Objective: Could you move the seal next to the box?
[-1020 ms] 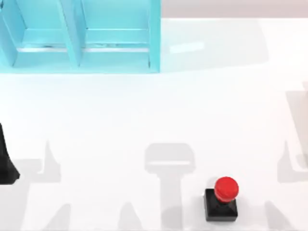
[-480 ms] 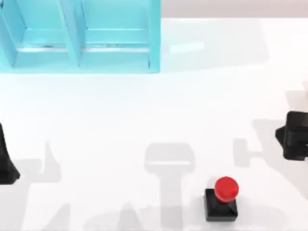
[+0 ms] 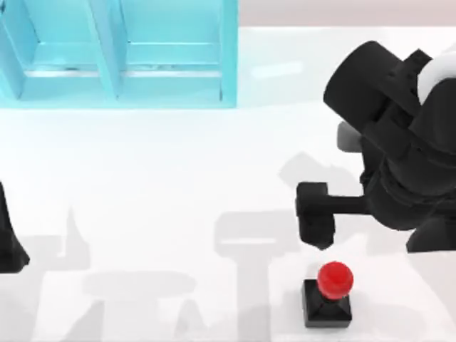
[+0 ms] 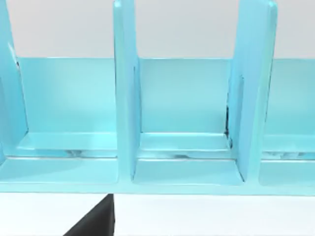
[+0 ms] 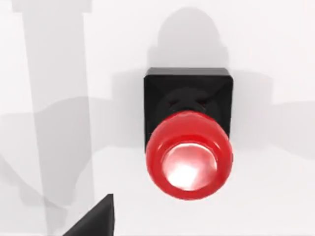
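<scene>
The seal (image 3: 328, 291), a black square block with a glossy red round knob, stands upright near the front edge of the table, right of centre. In the right wrist view the seal (image 5: 187, 132) is seen from straight above, close by. My right gripper (image 3: 315, 224) hangs just behind the seal, above the table and apart from it. The box (image 3: 121, 53), a light blue open box with upright dividers, stands at the back left; the left wrist view faces the box (image 4: 182, 147) head on. My left gripper (image 3: 8, 242) is parked at the left edge.
The bulky black right arm (image 3: 399, 149) reaches in from the right over the back right of the white table (image 3: 178, 178). A wide stretch of bare table lies between the seal and the box.
The right arm has swung in from the right edge, bringing its gripper to just behind the seal. The seal, the box and the left arm have not moved.
</scene>
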